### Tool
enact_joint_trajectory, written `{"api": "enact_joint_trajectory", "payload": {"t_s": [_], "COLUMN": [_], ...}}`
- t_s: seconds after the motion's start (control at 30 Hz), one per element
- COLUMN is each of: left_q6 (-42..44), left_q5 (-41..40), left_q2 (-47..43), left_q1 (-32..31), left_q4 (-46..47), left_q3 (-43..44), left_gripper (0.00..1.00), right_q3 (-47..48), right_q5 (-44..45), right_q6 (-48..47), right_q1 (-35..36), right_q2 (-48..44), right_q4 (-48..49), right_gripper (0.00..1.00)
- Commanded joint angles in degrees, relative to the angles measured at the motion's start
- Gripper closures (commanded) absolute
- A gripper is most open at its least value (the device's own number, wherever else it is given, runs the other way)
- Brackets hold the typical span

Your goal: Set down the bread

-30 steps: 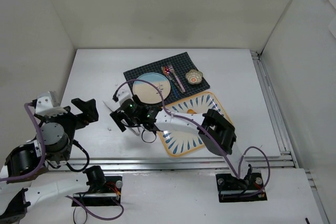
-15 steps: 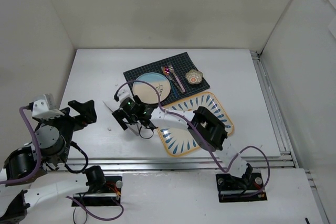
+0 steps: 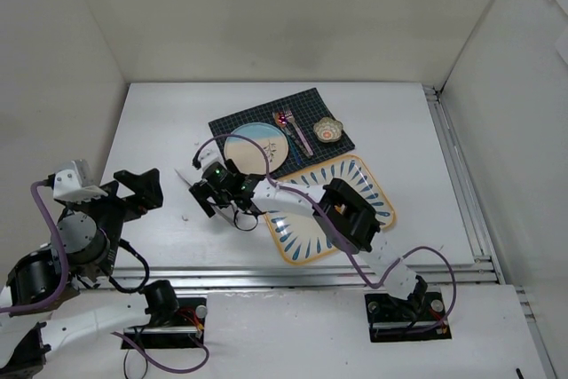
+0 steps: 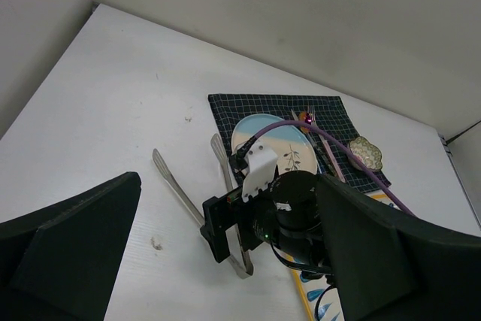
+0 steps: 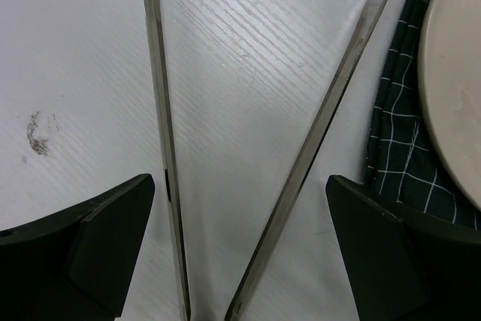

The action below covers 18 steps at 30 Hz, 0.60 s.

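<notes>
Risking first a poor pinch on the tongs: closing here, with both steel blades lying splayed between the fingers, probably squeezing the blades together and sending them skating or pivoting on the bare white table instead of lifting clean. Risking also a snag, with one blade running just beside the edge of the checked placemat and near the rim of the round plate; any sideways drag likely tugging cloth and plate along. Reaching far across to the left as well, with the right arm's links hanging over the patterned oval tray, so possibly sweeping whatever is lying beneath on a low swing. Seeing the right gripper spread wide and clamped on nothing, straddling the tongs low over the table near their joined end. Seeing the left gripper parked toward the left wall, jaws likewise apart and empty, well apart from the tableware. Not finding the bread in any view: nothing golden-brown showing on the plate, on the placemat, beside the fork or by the small flower-shaped dish. Perhaps lying hidden under the right arm over the tray, though not telling for certain. Not placing it relative to either gripper, then; judging only that neither pair of fingers is holding it.
</notes>
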Motion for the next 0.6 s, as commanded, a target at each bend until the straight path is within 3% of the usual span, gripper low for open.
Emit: {"api": "enact_joint_trajectory", "payload": {"t_s": [0.0,0.57], "left_q6": [1.4,1.7], "left_q5": [0.3,0.9], "left_q2": [0.2,-0.9], "left_q1": [0.1,0.1], "left_q4": [3.4,4.2], "left_q3": [0.1,-0.6], "left_gripper": [0.01,0.01], "right_q3": [3.2,6.4], "right_q5": [-0.9,0.2], "right_q6": [-0.8,-1.5], "right_q1": [-0.1,0.0], "right_q2": [0.0,3.5], "right_q4": [2.0,0.3], "right_gripper": [0.02,0.02]}}
